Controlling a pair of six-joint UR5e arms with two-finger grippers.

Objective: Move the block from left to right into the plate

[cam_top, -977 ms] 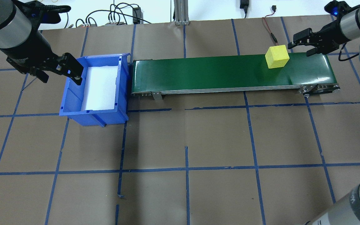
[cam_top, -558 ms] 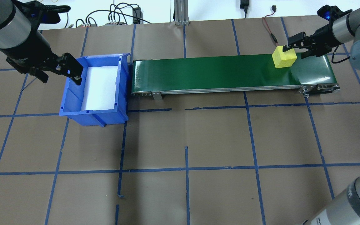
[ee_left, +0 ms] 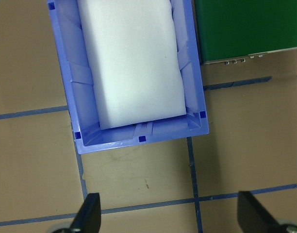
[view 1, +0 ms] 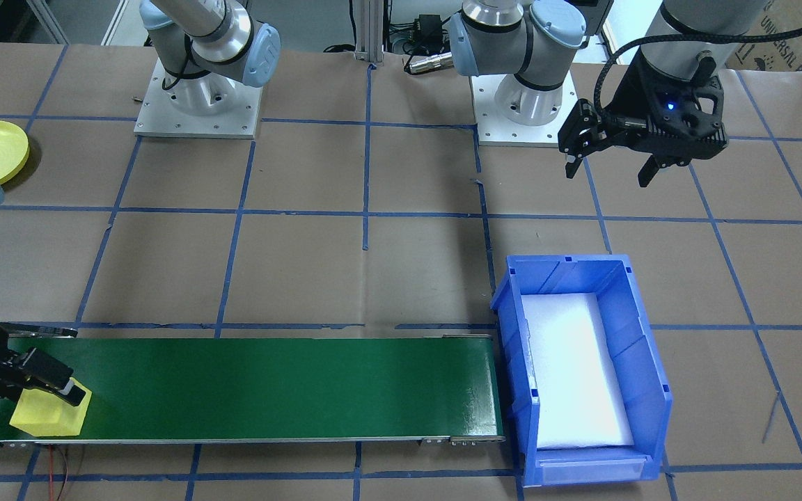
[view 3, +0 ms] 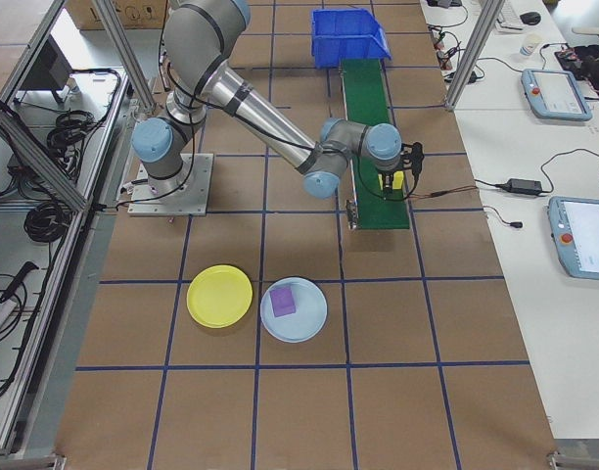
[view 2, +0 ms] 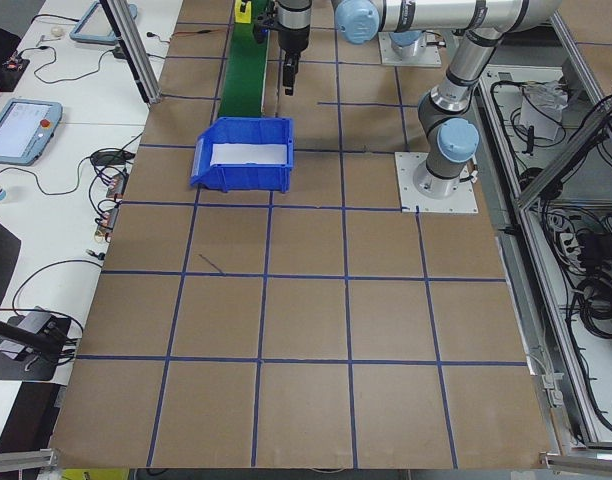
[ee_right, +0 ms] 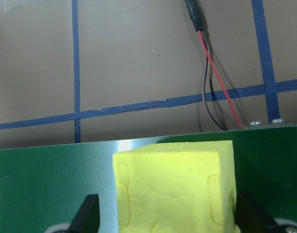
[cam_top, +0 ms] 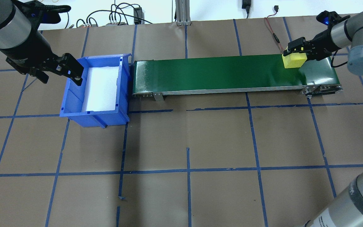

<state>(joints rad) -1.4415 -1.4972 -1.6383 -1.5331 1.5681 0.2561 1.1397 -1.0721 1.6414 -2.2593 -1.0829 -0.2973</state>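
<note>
The left hand (cam_top: pixel 62 70) is kept open beside the blue bin (cam_top: pixel 98 88). At the conveyor's (cam_top: pixel 219 72) right end, the yellow block (cam_top: pixel 293 60) is now straddled by the right hand (cam_top: pixel 300 50), open; closing seems next. The plate (view 3: pixel 219 296) lies well apart.

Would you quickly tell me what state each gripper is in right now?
Left gripper: open, empty, above the table beside the blue bin.
Right gripper: open, fingers either side of the yellow block.
</note>
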